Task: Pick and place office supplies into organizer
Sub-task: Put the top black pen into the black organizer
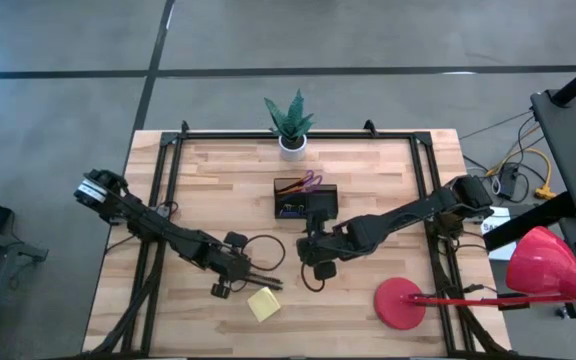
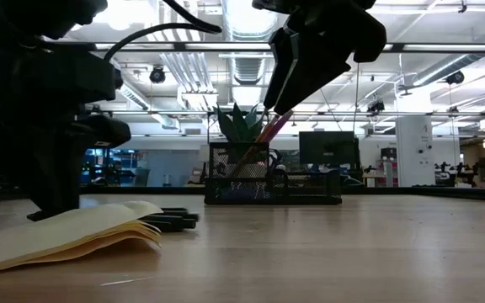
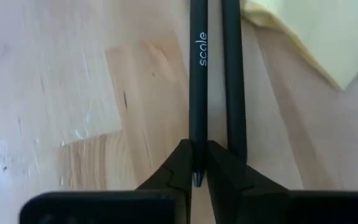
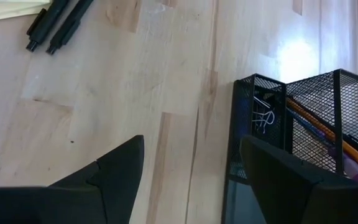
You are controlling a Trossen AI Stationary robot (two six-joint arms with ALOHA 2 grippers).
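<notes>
Two dark pens (image 3: 216, 74) left on the tabletop (image 1: 368, 180), lying side by side on the near side of the organizer (image 1: 305, 200), tips pointing away from the yellow sticky-note pad (image 1: 264, 303). Left gripper (image 3: 197, 177) is down on them, fingers pinched together on the pen printed "scale"; the second pen lies just beside, free. Pad not yet moved, top sheets curling up. Right gripper (image 4: 191, 165) hovers just on the near side of the organizer, fingers wide apart, nothing held. Organizer: black wire mesh, divided; purple-handled scissors (image 1: 311, 180), an orange pencil (image 4: 319, 124) and clips (image 4: 263, 119) already inside. Judging roughly over half done.
</notes>
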